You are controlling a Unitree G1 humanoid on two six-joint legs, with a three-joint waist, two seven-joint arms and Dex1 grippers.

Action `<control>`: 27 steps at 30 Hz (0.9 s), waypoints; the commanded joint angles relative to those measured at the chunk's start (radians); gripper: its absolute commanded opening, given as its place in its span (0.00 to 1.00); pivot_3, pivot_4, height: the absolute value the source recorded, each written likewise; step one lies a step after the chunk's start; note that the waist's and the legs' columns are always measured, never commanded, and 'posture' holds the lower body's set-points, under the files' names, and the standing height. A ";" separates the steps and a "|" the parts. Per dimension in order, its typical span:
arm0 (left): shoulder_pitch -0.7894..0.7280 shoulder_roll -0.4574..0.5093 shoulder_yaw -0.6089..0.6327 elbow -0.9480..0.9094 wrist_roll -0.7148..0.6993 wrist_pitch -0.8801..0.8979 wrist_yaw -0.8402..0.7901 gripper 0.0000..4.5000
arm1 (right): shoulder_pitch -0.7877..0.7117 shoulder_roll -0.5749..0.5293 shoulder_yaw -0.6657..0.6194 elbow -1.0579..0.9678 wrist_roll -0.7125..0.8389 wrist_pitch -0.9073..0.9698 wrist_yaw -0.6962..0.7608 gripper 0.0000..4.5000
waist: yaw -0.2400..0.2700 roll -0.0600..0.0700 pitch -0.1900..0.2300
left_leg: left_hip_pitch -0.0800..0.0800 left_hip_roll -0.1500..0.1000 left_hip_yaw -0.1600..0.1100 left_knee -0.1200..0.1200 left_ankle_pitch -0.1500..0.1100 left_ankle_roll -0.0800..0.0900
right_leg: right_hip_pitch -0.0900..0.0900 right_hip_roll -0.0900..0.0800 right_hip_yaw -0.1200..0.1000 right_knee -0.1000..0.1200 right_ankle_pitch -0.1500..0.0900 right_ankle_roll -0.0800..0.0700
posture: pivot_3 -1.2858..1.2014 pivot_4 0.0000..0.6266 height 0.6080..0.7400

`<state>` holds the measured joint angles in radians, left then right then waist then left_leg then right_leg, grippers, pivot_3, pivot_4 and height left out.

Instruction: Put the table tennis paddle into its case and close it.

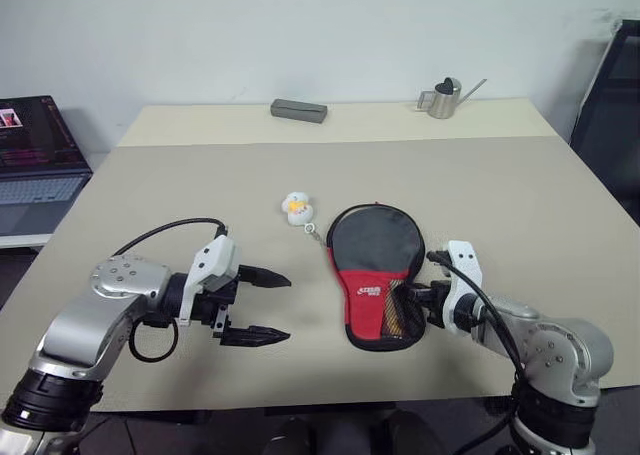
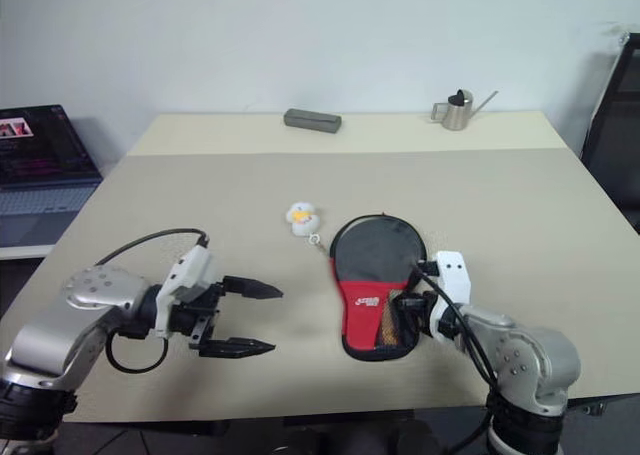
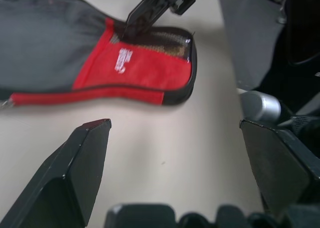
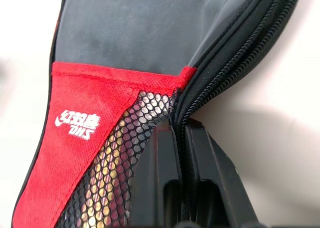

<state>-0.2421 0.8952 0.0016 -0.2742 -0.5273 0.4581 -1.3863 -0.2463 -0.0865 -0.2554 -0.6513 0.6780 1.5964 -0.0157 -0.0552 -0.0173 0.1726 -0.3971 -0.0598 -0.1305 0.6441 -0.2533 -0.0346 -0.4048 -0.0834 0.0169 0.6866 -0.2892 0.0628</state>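
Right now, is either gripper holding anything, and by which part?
The right gripper pinches the case by its zipped edge beside the mesh. The left gripper is open, empty.

On the table (image 1: 150, 185), the duck charm (image 1: 296, 207) lies left-behind the case (image 1: 375, 270).

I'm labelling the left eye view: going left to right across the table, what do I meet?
Left pincer → duck charm → case → right pincer, at the case's edge → watering can at the far edge. The grey block sits far back, so I leave it out.
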 commanded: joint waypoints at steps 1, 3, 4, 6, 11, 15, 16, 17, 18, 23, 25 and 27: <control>-0.008 0.017 0.004 -0.049 -0.037 0.019 -0.017 1.00 | 0.065 0.007 0.012 -0.065 0.154 0.018 -0.082 0.00 | 0.000 0.000 0.000 | 0.000 0.000 0.000 0.000 0.000 0.000 | 0.000 0.000 0.000 0.000 0.000 0.000 | 0.52 0.24 1.00; 0.001 0.025 0.005 -0.063 -0.046 0.028 -0.022 1.00 | 0.102 0.004 0.011 -0.086 0.234 0.018 -0.139 0.00 | -0.001 0.000 0.000 | 0.000 0.000 0.000 0.000 0.000 0.000 | 0.000 0.001 0.000 0.000 0.000 0.000 | 0.52 0.24 1.00; 0.005 0.029 0.004 -0.069 -0.050 0.033 -0.023 1.00 | 0.116 -0.001 0.009 -0.090 0.274 0.018 -0.166 0.00 | -0.001 0.000 0.000 | 0.000 0.001 0.000 0.000 0.000 0.000 | 0.000 0.001 0.000 0.000 0.000 0.000 | 0.52 0.24 1.00; 0.015 0.034 0.006 -0.079 -0.056 0.039 -0.024 1.00 | 0.133 -0.019 0.002 -0.088 0.351 0.018 -0.219 0.00 | -0.001 0.000 0.000 | 0.000 0.001 0.000 0.000 0.000 0.000 | 0.000 0.001 0.000 0.000 0.000 0.000 | 0.52 0.24 1.00; 0.039 0.040 0.009 -0.094 -0.062 0.042 -0.020 1.00 | 0.140 -0.082 -0.011 -0.054 0.524 0.018 -0.333 0.00 | -0.001 0.000 0.000 | 0.001 0.001 0.000 0.000 0.000 0.000 | 0.001 0.001 0.000 0.000 0.000 0.000 | 0.52 0.24 1.00; 0.044 0.036 0.009 -0.095 -0.061 0.041 -0.013 1.00 | 0.128 -0.128 -0.018 -0.014 0.632 0.018 -0.413 0.00 | 0.000 0.000 0.000 | 0.001 0.001 0.000 0.000 0.000 0.000 | 0.002 0.001 0.000 -0.001 0.000 0.000 | 0.52 0.24 1.00; 0.047 0.036 0.010 -0.098 -0.061 0.042 -0.012 1.00 | 0.127 -0.136 -0.019 -0.006 0.654 0.018 -0.431 0.00 | -0.001 0.000 0.000 | 0.001 0.001 0.000 0.000 0.000 0.000 | 0.002 0.001 0.000 -0.001 0.000 0.000 | 0.52 0.24 1.00; 0.049 0.036 0.011 -0.099 -0.062 0.042 -0.011 1.00 | 0.125 -0.141 -0.018 0.001 0.674 0.018 -0.448 0.00 | 0.000 0.000 0.000 | 0.001 0.001 0.000 0.000 0.000 0.000 | 0.002 0.001 0.000 -0.001 0.000 0.000 | 0.52 0.24 1.00; 0.049 0.036 0.012 -0.099 -0.061 0.041 -0.009 1.00 | 0.122 -0.149 -0.013 0.010 0.701 0.011 -0.469 0.00 | 0.000 0.000 0.000 | 0.001 0.001 0.000 0.000 0.000 0.000 | 0.002 0.001 0.000 -0.001 0.000 0.000 | 0.52 0.24 1.00; 0.049 0.033 0.008 -0.092 -0.055 0.034 -0.003 1.00 | 0.125 -0.242 0.088 0.058 0.897 -0.132 -0.628 0.00 | -0.001 0.000 0.000 | 0.001 0.001 0.000 0.000 0.000 0.000 | 0.002 0.001 0.000 -0.003 0.000 0.000 | 0.52 0.24 1.00; 0.047 0.032 0.007 -0.091 -0.055 0.033 -0.001 1.00 | 0.131 -0.300 0.144 0.072 1.000 -0.230 -0.709 0.00 | -0.001 0.000 0.000 | 0.001 0.001 0.000 0.000 0.000 0.001 | 0.003 0.001 0.000 -0.003 0.000 0.000 | 0.52 0.24 1.00; 0.047 0.031 0.006 -0.088 -0.053 0.030 -0.001 1.00 | 0.131 -0.360 0.197 0.076 1.093 -0.335 -0.793 0.00 | -0.001 0.000 0.000 | 0.001 0.001 0.000 0.000 0.000 0.001 | 0.003 0.001 0.000 -0.004 0.000 0.000 | 0.52 0.24 1.00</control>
<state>-0.1929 0.9183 0.0013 -0.3461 -0.5710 0.4964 -1.3860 -0.1249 -0.4218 -0.1095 -0.5660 1.6618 1.3348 -0.7478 -0.0562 -0.0172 0.1724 -0.3966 -0.0585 -0.1305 0.6438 -0.2535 -0.0341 -0.4021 -0.0822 0.0164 0.6828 -0.2892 0.0628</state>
